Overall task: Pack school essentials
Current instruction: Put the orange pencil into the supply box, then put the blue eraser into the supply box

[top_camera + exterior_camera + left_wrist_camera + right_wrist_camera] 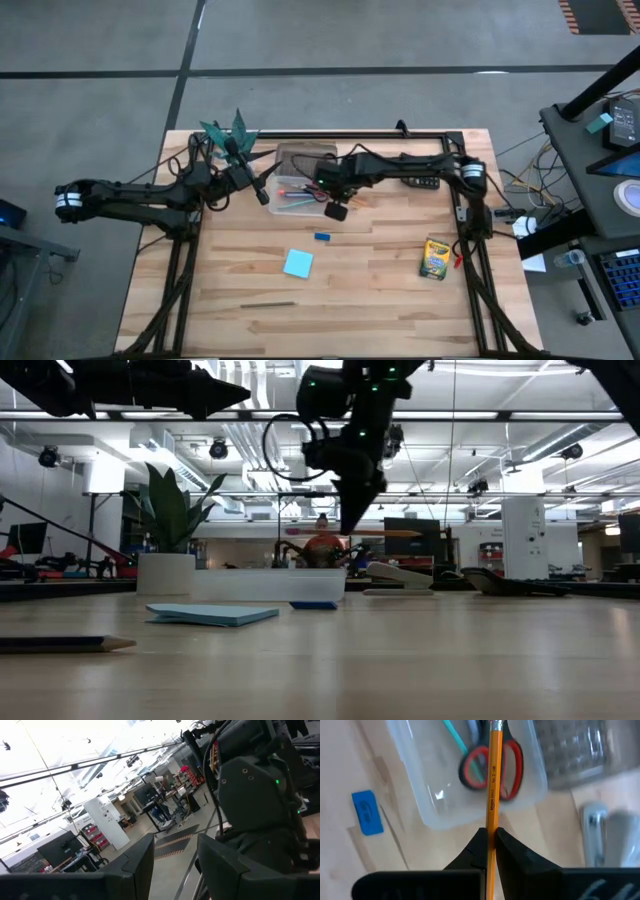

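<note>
Setting: pale wood-plank table [370, 290] on a grey concrete floor [300, 40] marked with dark lines. Potted plant [168, 520] at the table's far edge. Beyond: open workshop hall, white ceiling trusses with hung lamps, desks with monitors [412, 536], white cabinet [524, 538], seated person [322, 543].

From table level you see a gripper [352, 520] hanging above a clear box [268, 584], holding a pencil [352, 533] level; a blue notepad [212, 614] lies nearer.
</note>
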Robot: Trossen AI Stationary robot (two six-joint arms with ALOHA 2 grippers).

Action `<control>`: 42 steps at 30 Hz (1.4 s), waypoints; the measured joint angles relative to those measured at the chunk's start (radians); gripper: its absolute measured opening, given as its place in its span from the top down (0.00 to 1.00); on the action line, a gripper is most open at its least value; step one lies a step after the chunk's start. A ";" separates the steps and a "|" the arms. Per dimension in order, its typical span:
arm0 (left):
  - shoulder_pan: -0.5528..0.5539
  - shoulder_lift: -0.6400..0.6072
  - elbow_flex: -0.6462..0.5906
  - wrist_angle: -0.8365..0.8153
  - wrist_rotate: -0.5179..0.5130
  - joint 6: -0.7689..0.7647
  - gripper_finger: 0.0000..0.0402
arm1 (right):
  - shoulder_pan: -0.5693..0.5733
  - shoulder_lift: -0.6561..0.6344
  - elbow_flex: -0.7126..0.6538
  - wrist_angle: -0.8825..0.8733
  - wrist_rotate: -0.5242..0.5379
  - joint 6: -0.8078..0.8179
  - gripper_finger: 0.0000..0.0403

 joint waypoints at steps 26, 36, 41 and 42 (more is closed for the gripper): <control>0.000 0.000 -0.001 0.001 -0.003 0.000 0.67 | 0.009 0.410 0.510 -0.061 -0.098 -0.353 0.97; 0.000 0.000 -0.001 0.001 -0.003 0.000 0.67 | 0.013 0.417 0.508 0.010 -0.106 -0.349 0.89; 0.000 0.000 -0.001 0.002 -0.003 0.000 0.67 | 0.016 0.417 0.508 0.023 -0.108 -0.340 0.77; 0.000 0.000 -0.001 0.002 -0.003 0.000 0.67 | 0.016 0.417 0.508 0.023 -0.108 -0.334 0.75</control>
